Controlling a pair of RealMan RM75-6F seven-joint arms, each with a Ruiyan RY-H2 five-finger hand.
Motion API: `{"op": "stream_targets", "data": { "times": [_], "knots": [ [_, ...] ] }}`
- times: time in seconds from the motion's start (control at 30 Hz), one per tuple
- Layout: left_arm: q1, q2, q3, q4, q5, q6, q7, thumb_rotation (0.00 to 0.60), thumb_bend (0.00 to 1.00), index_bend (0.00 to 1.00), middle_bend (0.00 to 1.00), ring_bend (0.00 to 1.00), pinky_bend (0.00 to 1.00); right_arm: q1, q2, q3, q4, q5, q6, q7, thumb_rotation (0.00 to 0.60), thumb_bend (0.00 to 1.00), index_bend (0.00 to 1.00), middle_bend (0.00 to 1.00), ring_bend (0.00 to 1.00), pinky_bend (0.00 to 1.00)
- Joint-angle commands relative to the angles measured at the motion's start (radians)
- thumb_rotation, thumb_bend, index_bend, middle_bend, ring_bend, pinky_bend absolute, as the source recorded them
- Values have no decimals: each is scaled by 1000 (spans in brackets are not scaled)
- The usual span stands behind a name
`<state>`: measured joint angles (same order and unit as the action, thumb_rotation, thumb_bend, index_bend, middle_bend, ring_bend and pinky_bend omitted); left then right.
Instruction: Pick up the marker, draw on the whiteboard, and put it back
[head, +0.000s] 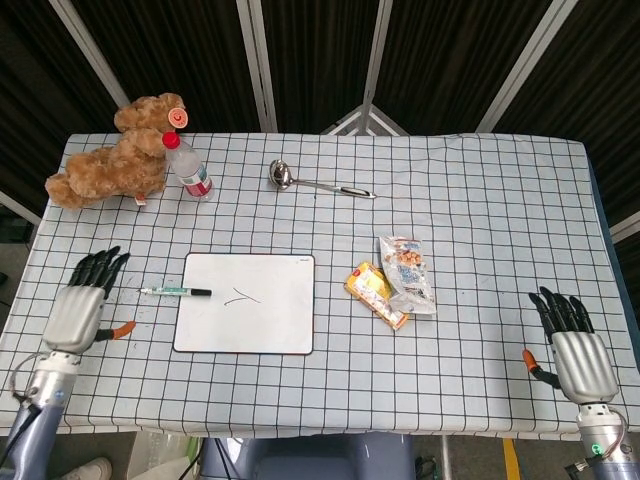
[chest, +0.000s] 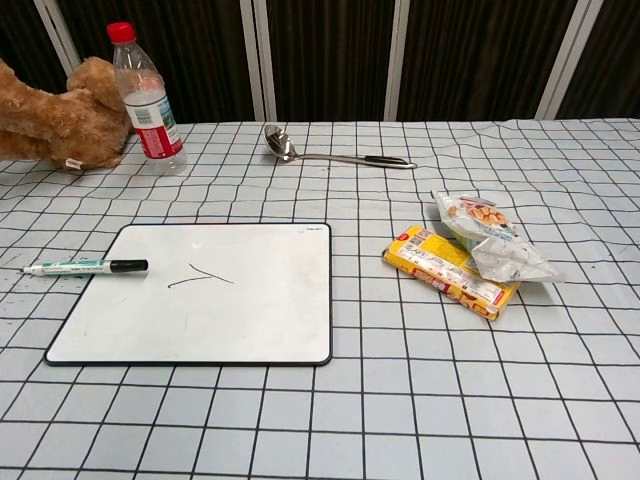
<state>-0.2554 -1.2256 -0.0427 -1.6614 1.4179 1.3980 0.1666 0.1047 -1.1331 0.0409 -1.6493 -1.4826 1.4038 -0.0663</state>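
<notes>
- Marker (head: 175, 292) flat on the counter (head: 480, 200), capped end overlapping the left edge of the whiteboard (head: 247, 303), long axis running left–right away from the board
- Left hand (head: 77, 310) released, fingers (head: 97, 268) spread and empty, left of the board, nearer hand to the marker
- Right hand (head: 575, 350) likewise open and empty, far right of the board
- One scribble on the board; task judged near complete
- Counted: one marker, one whiteboard, one bottle (head: 187, 167), one ladle (head: 318, 182), one plush bear (head: 115, 152), two snack packs (head: 393, 280)
</notes>
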Motion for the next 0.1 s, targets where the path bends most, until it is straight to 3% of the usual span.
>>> {"op": "stream_targets", "data": {
  "times": [0.03, 0.1],
  "knots": [
    [109, 95, 89, -33, 81, 119, -15, 600, 101, 0, 0, 0, 0, 2, -2, -1, 1, -5, 1, -6, 600, 351, 0, 0, 0, 0],
    [138, 118, 105, -33, 93, 150, -48, 600, 101, 0, 0, 0, 0, 2, -5, -2, 2, -10, 4, -15, 600, 351, 0, 0, 0, 0]
  ]
}}
